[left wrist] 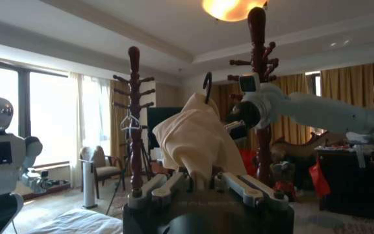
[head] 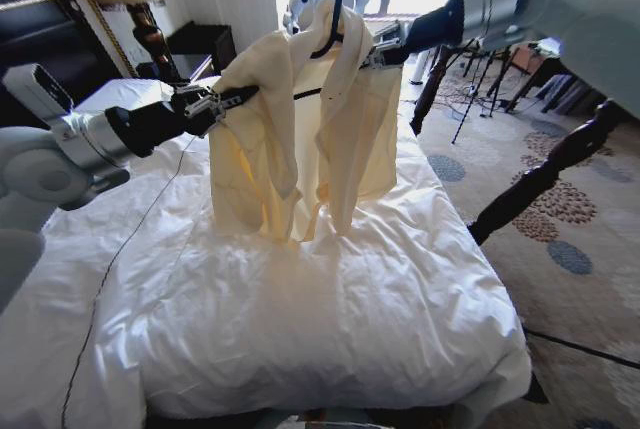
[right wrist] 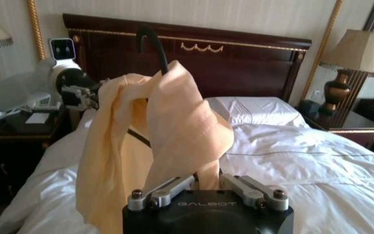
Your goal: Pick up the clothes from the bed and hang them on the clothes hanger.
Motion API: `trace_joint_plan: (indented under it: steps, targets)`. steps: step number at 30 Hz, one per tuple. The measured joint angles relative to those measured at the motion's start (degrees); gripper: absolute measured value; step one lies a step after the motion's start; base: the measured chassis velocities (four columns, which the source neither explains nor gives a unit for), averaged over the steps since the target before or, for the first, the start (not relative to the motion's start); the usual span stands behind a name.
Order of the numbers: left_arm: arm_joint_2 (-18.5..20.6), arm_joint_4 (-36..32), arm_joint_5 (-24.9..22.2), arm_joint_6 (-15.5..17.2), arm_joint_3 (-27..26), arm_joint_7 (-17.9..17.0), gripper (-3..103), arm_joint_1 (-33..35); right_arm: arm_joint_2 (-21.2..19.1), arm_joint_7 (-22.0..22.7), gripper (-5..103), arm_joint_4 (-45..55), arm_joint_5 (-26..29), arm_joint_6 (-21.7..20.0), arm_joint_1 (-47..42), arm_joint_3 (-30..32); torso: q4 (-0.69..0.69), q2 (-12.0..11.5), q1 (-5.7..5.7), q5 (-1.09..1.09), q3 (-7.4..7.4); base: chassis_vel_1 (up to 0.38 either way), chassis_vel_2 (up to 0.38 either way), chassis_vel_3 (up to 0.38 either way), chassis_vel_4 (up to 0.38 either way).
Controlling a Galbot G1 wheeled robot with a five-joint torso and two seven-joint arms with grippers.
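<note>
Now, starting on the left, the left gripper (head: 222,101) comes in from the side and its fingers are pinched tight on one shoulder of the clothes (head: 300,149), holding that corner out. The grip looks meant to keep the thin fabric spread so the clothes hanger (head: 330,24) can sit inside the neck. In the left wrist view a fold of cloth rises straight out from between the closed fingers (left wrist: 167,183), soft and rumpled.

Moving to the middle, the pale yellow-cream top hangs in the air above the bed (head: 300,339), its hem trailing down to just about the white duvet. It drapes in long limp folds, light glowing through it. The hanger's dark curved hook pokes up out of the collar, and a thin dark bar shows under the fabric.

Over on the right, the right gripper (head: 385,52) reaches in high and is clamped on the other shoulder, by the hanger's end. From its wrist camera the fabric bunches between the shut fingers (right wrist: 167,187), so both arms carry the garment between them.
</note>
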Motion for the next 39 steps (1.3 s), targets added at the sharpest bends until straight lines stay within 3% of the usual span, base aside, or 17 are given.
trace_joint_plan:
  steps: [6, 13, 17, 18, 23, 27, 31, 34, 35, 37, 38, 39]
  targets:
    - [-0.3, -0.3, 0.0, 0.0, 0.4, -1.5, 34, 0.0, -1.5, 0.9, -1, 1.8, 3.9, -0.6, -0.8, 0.2, 0.0, 0.0, 0.0, 0.0, 0.0, 0.0, 0.0, 0.0, 0.0]
    - [-0.1, -0.1, -0.1, 0.7, 0.3, -0.8, 56, 0.0, -4.2, 2.8, -1, 5.1, 7.4, -1.5, -1.6, 0.4, 0.01, 0.0, 0.0, 0.0, 0.0, 0.0, 0.0, 0.0, 0.0]
    - [0.0, 0.2, -0.3, 1.0, 0.3, -0.7, 78, 0.1, -6.9, 5.2, 0, 8.2, 12.1, -2.0, -2.6, 0.4, 0.0, 0.0, 0.0, 0.01, 0.0, 0.0, 0.0, 0.0, 0.0]
    - [0.0, 0.2, -0.3, 1.0, 0.3, -0.7, 78, 0.1, -6.9, 5.2, 0, 8.2, 12.1, -2.0, -2.6, 0.4, 0.0, 0.0, 0.0, 0.01, 0.0, 0.0, 0.0, 0.0, 0.0]
    - [0.1, 0.5, -0.3, 1.0, 0.5, -0.8, 98, 0.1, -8.8, 3.4, 0, 8.8, 15.3, -3.9, -2.2, -0.2, 0.0, 0.0, 0.0, 0.01, 0.0, 0.0, 0.0, 0.0, 0.0]
    - [-0.1, 0.4, -0.3, 0.9, 0.5, -1.2, 100, 0.3, -9.5, 2.5, 0, 8.9, 15.8, -4.4, -2.2, -0.4, 0.0, 0.0, 0.0, 0.01, 0.01, 0.0, 0.0, 0.0, 0.0]
    - [-0.4, 0.3, -0.3, 0.9, 0.7, -1.6, 100, 0.4, -10.7, 4.5, 0, 10.2, 17.8, -4.4, -2.6, -0.1, 0.01, 0.0, 0.0, 0.01, 0.01, 0.0, 0.0, 0.0, 0.0]
    - [-0.9, 0.3, -0.3, 0.9, 0.7, -2.1, 100, 0.6, -14.0, 12.0, 0, 15.0, 22.3, -3.9, -3.3, 1.5, 0.02, 0.0, 0.0, 0.0, 0.01, 0.0, 0.0, 0.0, 0.0]
    - [-0.9, 0.3, -0.3, 0.9, 0.7, -2.1, 100, 0.6, -14.0, 12.0, 0, 15.0, 22.3, -3.9, -3.3, 1.5, 0.02, 0.0, 0.0, 0.0, 0.01, 0.0, 0.0, 0.0, 0.0]
    - [-1.1, 0.4, -0.3, 0.9, 0.7, -2.5, 100, 0.7, -17.5, 20.7, 0, 20.5, 28.4, -3.2, -3.4, 2.4, -0.01, 0.0, 0.0, 0.01, 0.01, 0.0, 0.0, 0.0, 0.0]
    - [-1.1, 0.4, -0.3, 0.9, 0.7, -2.5, 100, 0.7, -17.5, 20.7, 0, 20.5, 28.4, -3.2, -3.4, 2.4, -0.01, 0.0, 0.0, 0.01, 0.01, 0.0, 0.0, 0.0, 0.0]
    - [-1.4, 0.3, -0.3, 0.9, 0.7, -2.9, 100, 0.7, -19.3, 24.9, 0, 23.1, 30.6, -2.8, -3.4, 2.9, 0.0, 0.0, 0.0, 0.01, 0.01, 0.0, 0.0, 0.0, 0.0]
